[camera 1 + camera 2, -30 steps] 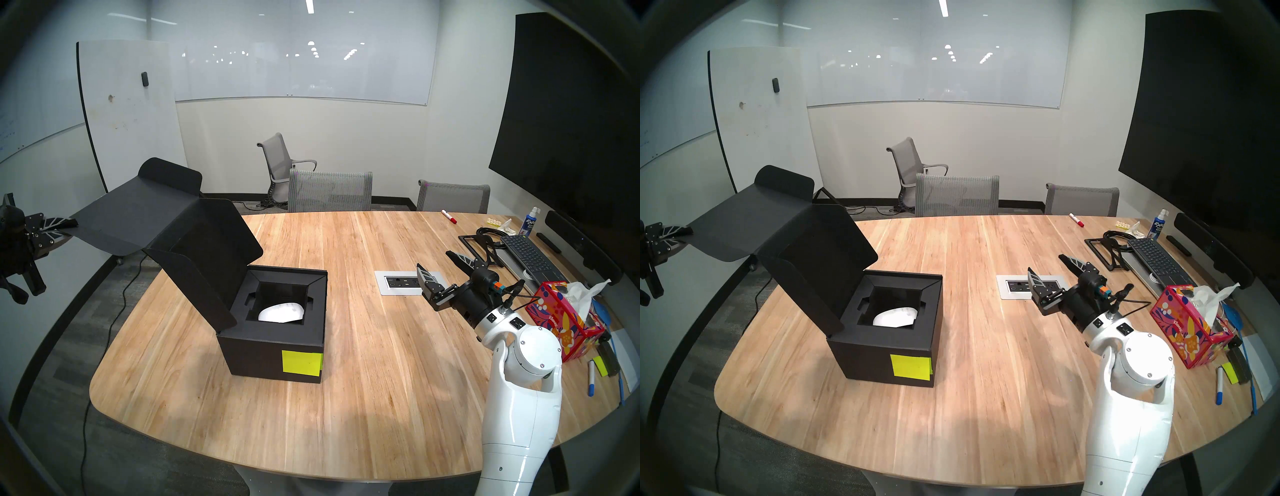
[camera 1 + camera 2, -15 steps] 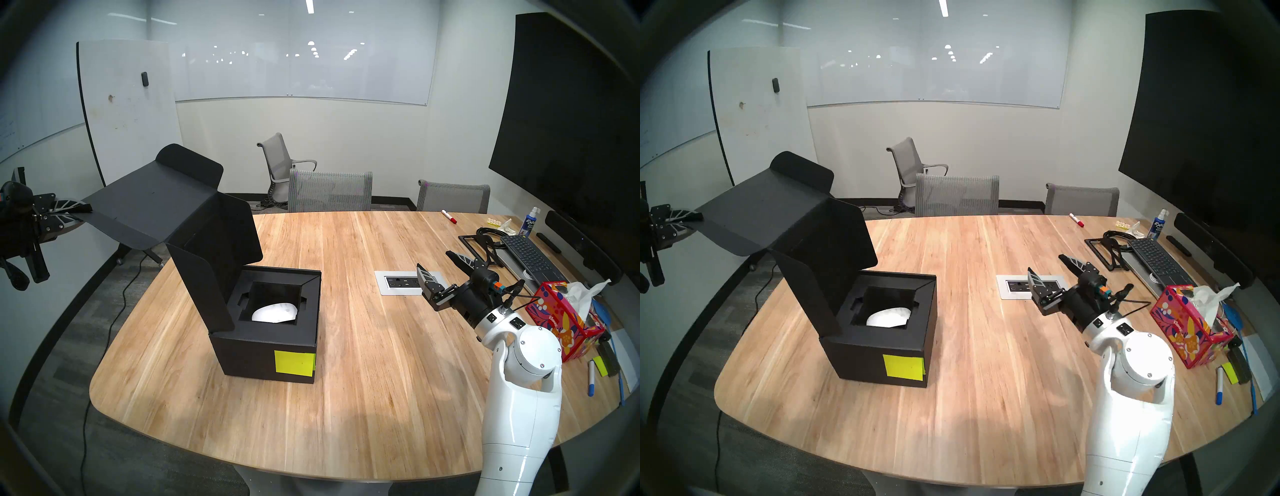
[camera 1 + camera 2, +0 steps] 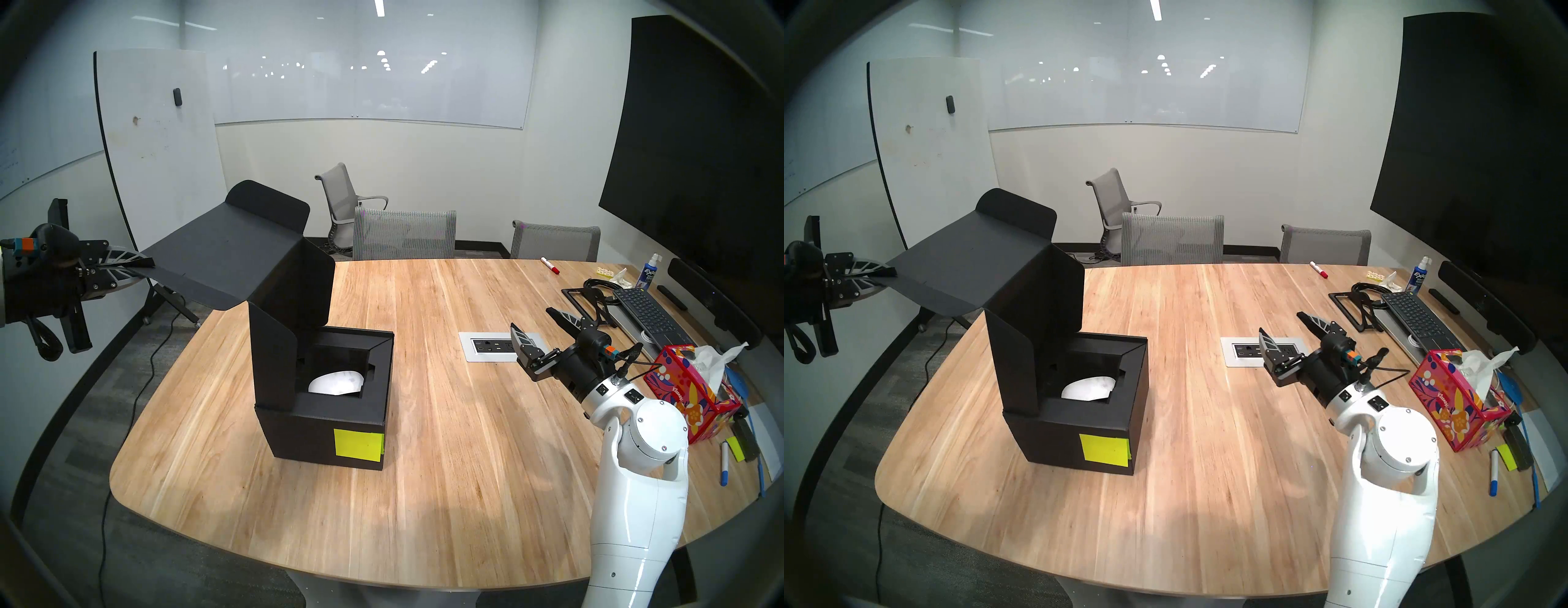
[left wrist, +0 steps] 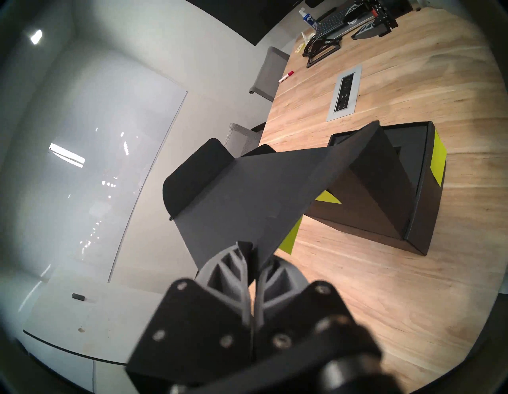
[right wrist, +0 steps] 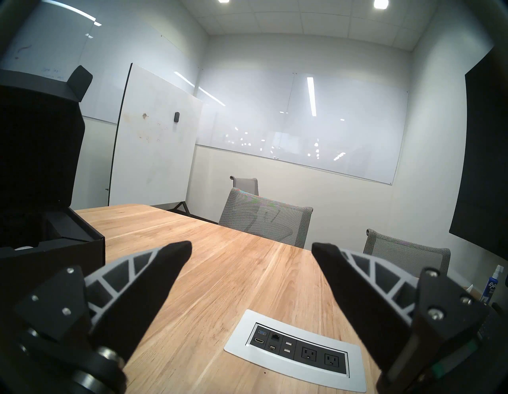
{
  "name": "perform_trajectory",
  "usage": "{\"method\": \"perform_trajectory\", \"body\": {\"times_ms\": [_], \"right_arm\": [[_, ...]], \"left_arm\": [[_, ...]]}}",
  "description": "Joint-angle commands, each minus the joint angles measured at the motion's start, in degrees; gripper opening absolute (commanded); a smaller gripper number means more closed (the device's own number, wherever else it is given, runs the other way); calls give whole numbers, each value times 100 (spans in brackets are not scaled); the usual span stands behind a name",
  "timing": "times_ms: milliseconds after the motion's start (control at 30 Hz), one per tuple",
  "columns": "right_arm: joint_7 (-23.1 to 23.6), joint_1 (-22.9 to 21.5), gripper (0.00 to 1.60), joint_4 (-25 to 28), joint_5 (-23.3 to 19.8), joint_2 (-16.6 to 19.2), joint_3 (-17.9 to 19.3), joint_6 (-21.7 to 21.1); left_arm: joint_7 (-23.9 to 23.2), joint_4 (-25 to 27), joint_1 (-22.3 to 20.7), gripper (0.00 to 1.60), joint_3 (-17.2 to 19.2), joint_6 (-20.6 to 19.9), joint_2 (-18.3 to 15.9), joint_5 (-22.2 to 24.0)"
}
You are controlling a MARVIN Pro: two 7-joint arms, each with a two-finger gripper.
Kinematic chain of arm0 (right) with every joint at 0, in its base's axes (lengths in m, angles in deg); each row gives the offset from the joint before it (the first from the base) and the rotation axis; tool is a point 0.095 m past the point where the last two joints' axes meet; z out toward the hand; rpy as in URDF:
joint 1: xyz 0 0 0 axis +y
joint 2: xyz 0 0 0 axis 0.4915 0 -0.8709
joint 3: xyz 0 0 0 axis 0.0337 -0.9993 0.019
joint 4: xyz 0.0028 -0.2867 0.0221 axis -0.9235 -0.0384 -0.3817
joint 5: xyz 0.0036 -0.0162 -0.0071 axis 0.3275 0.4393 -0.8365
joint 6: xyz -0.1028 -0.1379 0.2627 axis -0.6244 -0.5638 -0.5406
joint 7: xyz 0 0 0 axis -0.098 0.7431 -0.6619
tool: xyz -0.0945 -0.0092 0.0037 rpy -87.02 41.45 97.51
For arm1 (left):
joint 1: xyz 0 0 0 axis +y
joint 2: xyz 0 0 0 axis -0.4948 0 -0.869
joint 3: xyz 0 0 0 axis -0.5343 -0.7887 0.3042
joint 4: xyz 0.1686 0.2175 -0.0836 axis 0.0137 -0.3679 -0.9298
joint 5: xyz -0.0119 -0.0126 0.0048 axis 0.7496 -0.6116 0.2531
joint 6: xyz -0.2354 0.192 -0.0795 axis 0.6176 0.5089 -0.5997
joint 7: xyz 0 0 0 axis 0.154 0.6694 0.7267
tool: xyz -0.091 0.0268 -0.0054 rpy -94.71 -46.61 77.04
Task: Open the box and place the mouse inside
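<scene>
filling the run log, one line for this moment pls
left gripper: shut on box lid | right gripper: open, empty | mouse: inside black box

The mouse (image 3: 336, 383) lies inside the box (image 3: 326, 429) on the table (image 3: 445, 488), tissue box (image 3: 689, 392) far right.

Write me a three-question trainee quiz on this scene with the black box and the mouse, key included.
1. True or false: the mouse lies on the table beside the box.
2. Multiple choice: what is the left pincer shut on? A) the mouse B) the edge of the box lid C) the tissue box
3. Fill in: the right pincer is ____ and holds nothing.

Key:
1. False; it lies inside the box's recess.
2. B
3. open
</scene>
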Motion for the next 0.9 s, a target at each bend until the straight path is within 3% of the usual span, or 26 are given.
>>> {"method": "perform_trajectory", "body": {"times_ms": [0,233,633,867], "right_arm": [[-10,-53,160,121,-53,10,11,26],[-10,-53,160,122,-55,10,11,26],[-10,-54,160,121,-53,9,11,26],[-8,-56,160,118,-48,10,11,26]], "left_arm": [[279,29,-223,0,-165,-95,-578,-6],[468,29,-399,0,-220,-322,-944,-159],[348,29,-623,0,-85,-394,-1629,-365],[325,29,-804,0,-63,-193,-2115,-487]]}}
